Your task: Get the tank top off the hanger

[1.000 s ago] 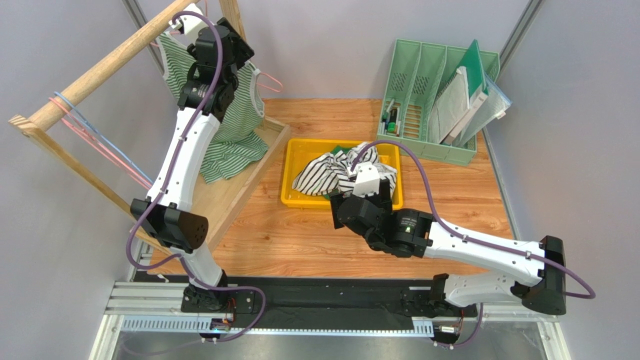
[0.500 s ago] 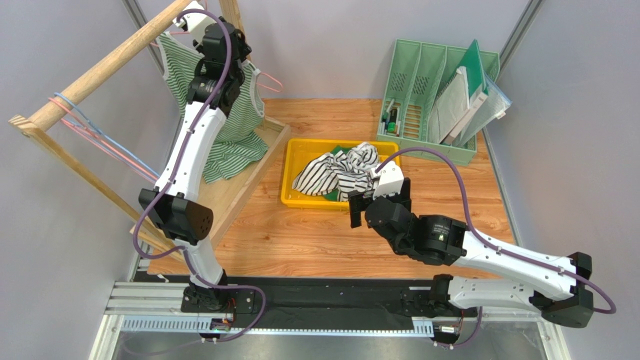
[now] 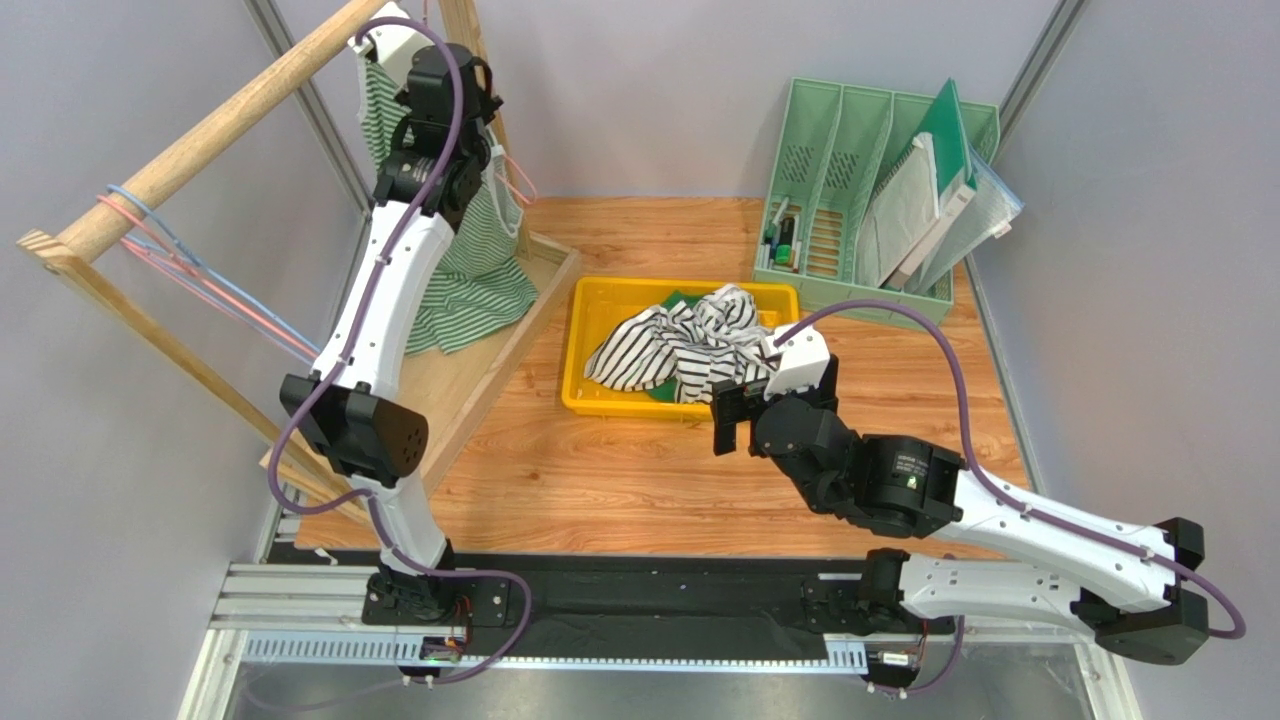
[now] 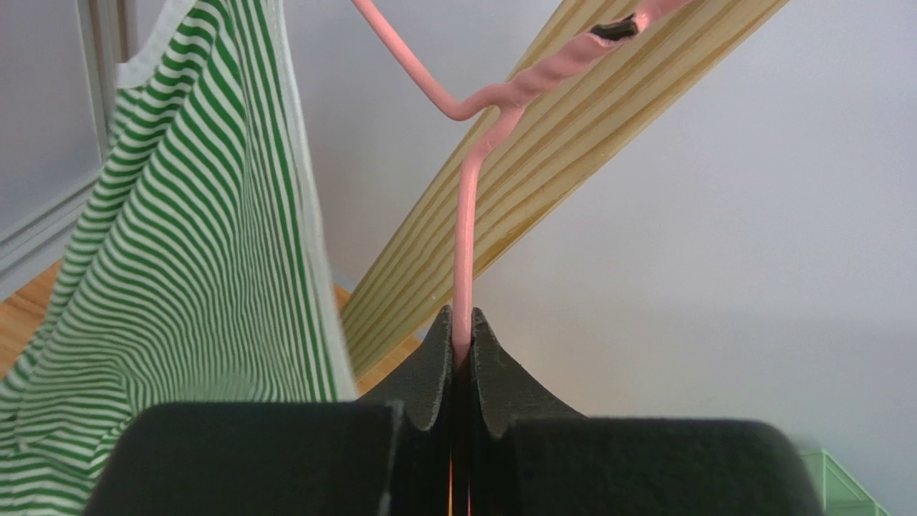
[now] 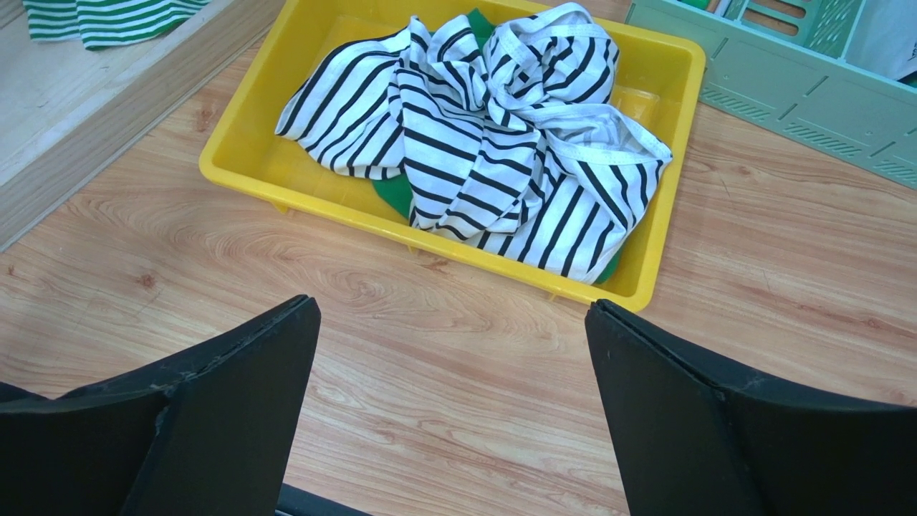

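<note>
The green-and-white striped tank top [image 3: 469,282] hangs on a pink wire hanger [image 3: 519,177] from the wooden rail [image 3: 196,143] at the back left. In the left wrist view the hanger [image 4: 465,247] hooks over the rail [image 4: 560,140], and the tank top [image 4: 205,269] drapes to its left. My left gripper [image 4: 463,328] is shut on one of the hanger's shoulder wires just below the twisted neck. From above, the left gripper [image 3: 388,33] sits high by the rail. My right gripper [image 3: 739,414] hovers open and holding nothing over the table, just in front of the tray; the right gripper [image 5: 450,310] shows bare wood between its fingers.
A yellow tray [image 3: 579,383] in the middle holds crumpled black-and-white striped clothes [image 3: 684,345]. A green file organizer [image 3: 872,180] stands at the back right. Spare pink and blue hangers [image 3: 196,285] hang lower on the rail. The rack's wooden base [image 3: 451,390] lies left of the tray.
My left gripper has closed on the hanger wire, and the tank top has turned a little. The right arm has risen a little and shifted slightly right, still open.
</note>
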`<state>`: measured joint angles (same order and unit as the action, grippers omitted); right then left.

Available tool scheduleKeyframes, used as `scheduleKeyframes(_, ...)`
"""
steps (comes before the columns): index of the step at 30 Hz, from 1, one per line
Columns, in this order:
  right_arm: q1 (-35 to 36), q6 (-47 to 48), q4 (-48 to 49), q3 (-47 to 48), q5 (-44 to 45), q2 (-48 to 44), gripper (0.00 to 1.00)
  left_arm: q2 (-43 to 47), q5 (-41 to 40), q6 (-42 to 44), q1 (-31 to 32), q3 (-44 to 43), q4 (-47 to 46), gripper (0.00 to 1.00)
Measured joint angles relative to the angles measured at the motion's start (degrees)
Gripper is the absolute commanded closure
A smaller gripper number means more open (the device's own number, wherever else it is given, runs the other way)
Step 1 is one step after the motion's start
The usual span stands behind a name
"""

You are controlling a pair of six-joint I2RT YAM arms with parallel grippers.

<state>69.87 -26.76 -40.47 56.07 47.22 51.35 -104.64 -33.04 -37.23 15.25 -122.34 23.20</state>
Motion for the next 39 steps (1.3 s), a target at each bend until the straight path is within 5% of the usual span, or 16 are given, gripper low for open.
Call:
scheduleKeyframes(9, 0.00, -0.13, -0.02, 0.00, -0.92, 0.00, 0.00, 8.63, 1.51, 0.46, 0.52, 0.59, 2.01, 1.00)
scheduleKeyframes(22, 0.00, 0.37, 0.15, 0.35, -5.97, 1.51, 0.00, 38.86, 10.86, -5.22, 1.22, 26.93, 0.70, 1.00)
scheduleKeyframes(31, -0.11, 4.44, 1.97, 3.45, -9.99, 5.81, 0.00, 51.58, 26.34, -7.45, 1.22, 37.97, 2.38, 1.00)
scheduleKeyframes(39, -5.25, 9.33, 5.16, 13.14, -20.52, 14.21, 0.00, 56.96, 42.14, -7.58, 1.22, 39.45, 4.39, 1.00)
